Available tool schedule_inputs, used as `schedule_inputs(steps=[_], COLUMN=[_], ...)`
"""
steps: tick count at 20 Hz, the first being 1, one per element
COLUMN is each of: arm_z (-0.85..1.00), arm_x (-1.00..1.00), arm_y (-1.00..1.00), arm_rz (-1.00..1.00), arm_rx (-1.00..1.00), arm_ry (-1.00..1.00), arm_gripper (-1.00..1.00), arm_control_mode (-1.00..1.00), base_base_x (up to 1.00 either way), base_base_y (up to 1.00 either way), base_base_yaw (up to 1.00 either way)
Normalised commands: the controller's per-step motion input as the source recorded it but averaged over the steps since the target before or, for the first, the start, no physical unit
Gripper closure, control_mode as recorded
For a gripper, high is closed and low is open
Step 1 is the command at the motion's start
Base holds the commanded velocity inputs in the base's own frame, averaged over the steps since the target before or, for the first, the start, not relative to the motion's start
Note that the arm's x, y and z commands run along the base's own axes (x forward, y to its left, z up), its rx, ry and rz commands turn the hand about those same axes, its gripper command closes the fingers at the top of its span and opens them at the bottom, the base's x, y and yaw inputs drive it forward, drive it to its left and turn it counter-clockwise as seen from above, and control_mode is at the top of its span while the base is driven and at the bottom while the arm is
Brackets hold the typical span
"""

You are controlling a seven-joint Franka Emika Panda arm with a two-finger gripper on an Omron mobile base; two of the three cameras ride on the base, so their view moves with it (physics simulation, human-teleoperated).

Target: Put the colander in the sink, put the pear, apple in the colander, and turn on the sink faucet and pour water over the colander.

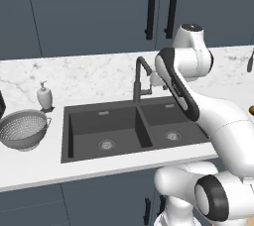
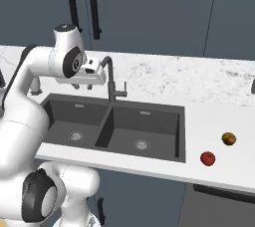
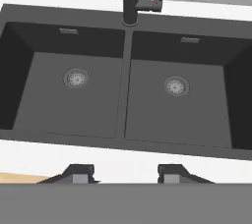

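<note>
Silver-grey colander [image 1: 23, 129] sits at the frame's left edge, well apart from the empty, parted gripper [image 2: 82, 86] hovering above the sink [image 1: 74, 156].

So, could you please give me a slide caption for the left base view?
Colander waits on the counter left of the empty double-basin sink, beside the soap dispenser, with the arm raised near the faucet.

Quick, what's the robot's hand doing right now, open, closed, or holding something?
Hand: open and holding nothing, its fingertips apart above the front edge of the sink.
</note>
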Motion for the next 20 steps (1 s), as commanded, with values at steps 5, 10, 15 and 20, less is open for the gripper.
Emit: schedule_inputs(steps=[5,10,15,20], arm_z=[-0.04,-0.22,-0.33,-0.42], arm_x=[-0.28,-0.8,-0.68,-0.26], arm_y=[0.0,0.11,0.43,0.72], arm_rz=[0.0,0.0,-0.12,-0.27], arm_rx=[0.0,-0.01,0.0,0.14], arm_ry=[-0.01,-0.08,-0.01,0.03], arm_gripper=[-1.0,-1.0,-1.0,-1.0], arm_control_mode=[-1.0,-1.0,-1.0,-1.0], base_base_x=[0.0,0.0,0.0,0.0], base_base_y=[0.0,0.0,0.0,0.0], base_base_yaw=[0.0,0.0,0.0,0.0])
